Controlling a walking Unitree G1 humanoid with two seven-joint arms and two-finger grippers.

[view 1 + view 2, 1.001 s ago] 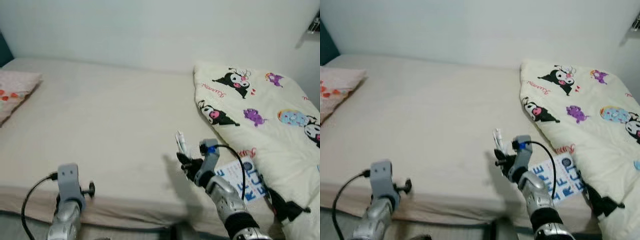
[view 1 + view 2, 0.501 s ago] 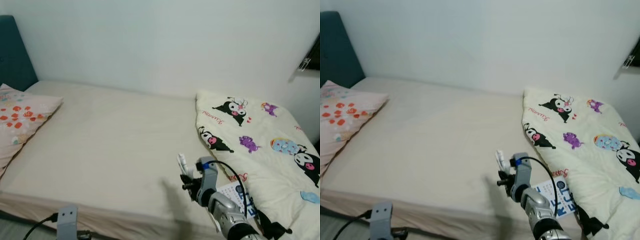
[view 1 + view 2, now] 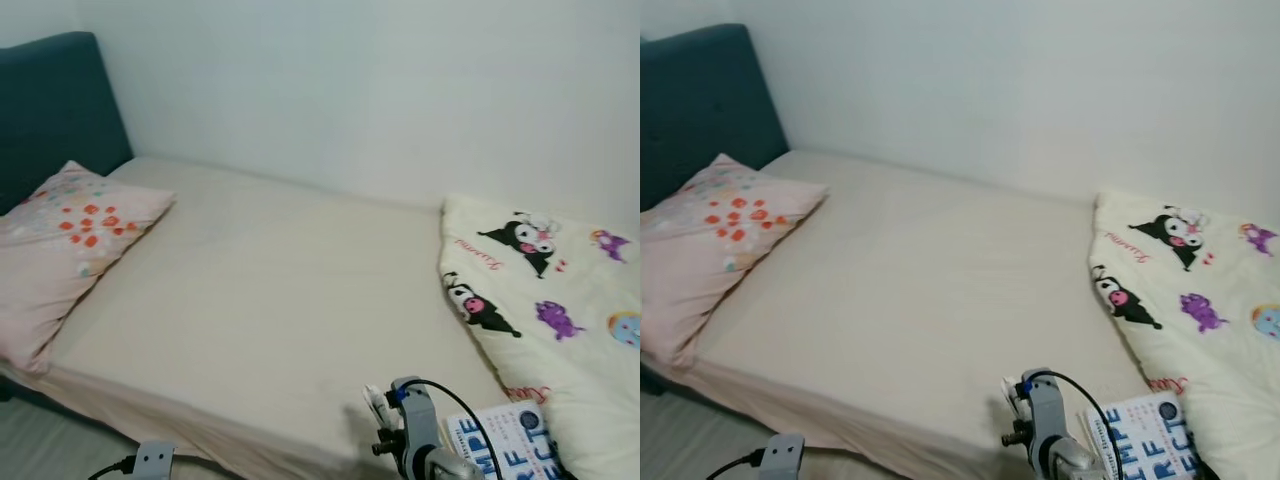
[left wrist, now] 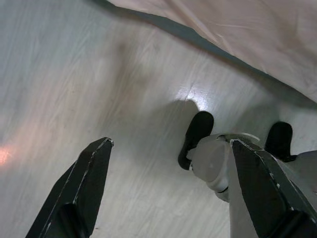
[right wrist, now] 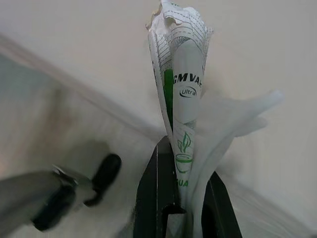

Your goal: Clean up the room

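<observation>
My right gripper [image 5: 182, 166] is shut on a crumpled white wrapper [image 5: 181, 94] with green print, which sticks up from between the fingers. In the left eye view the same wrapper [image 3: 375, 404] is held low over the front edge of the bed [image 3: 270, 290], beside a blue-and-white book [image 3: 505, 445]. My left gripper [image 4: 171, 143] hangs open over the pale floor [image 4: 74, 84] with nothing between its fingers; its wrist [image 3: 153, 462] shows at the bottom left.
A pink pillow [image 3: 65, 240] with red flowers lies at the bed's left end against a dark teal headboard [image 3: 50, 110]. A cream quilt [image 3: 545, 300] with cartoon figures covers the right end. A white wall [image 3: 350, 80] runs behind the bed.
The camera has swung left and up, so the headboard and pillow came into view. Both arms sit lower in the picture. The right gripper still holds the wrapper.
</observation>
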